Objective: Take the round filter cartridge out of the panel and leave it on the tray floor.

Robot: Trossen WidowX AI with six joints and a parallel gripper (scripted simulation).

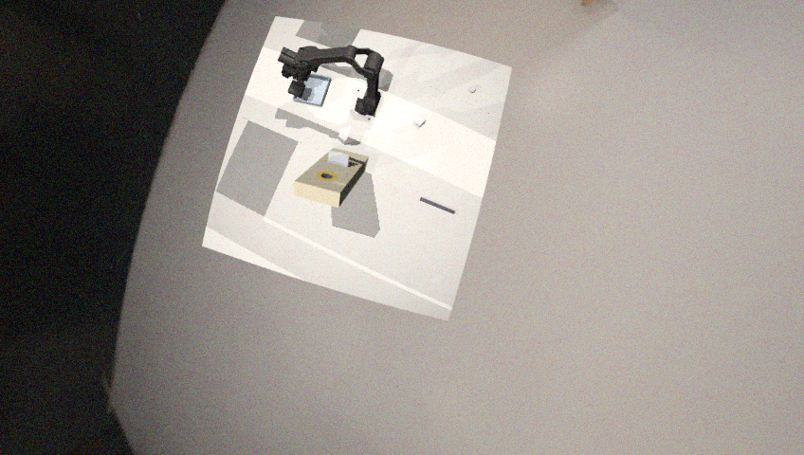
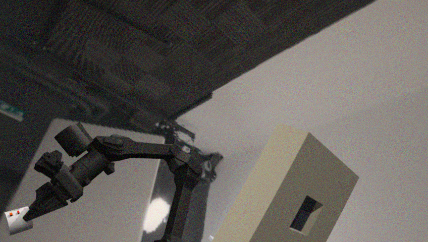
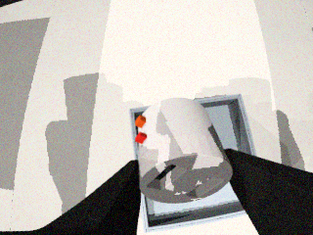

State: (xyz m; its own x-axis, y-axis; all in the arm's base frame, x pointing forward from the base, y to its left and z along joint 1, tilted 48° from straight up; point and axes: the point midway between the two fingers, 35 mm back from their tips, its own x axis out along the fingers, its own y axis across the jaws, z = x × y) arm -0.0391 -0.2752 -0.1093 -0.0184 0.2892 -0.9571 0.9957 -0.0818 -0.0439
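Observation:
The white filter cartridge is out of the panel. It has two small orange-red marks on its side, and a dark slot shows on its face in the wrist view. My gripper is shut on it, with one finger on each side. The blue-grey tray lies below the held cartridge, which hides its middle in the wrist view. The beige service panel has an empty round opening with a yellow ring.
A pale block is at the panel's far end. A dark bar lies to the right of the panel. A small white block lies right of the arm's base. Strong light and shadow patches cross the white table.

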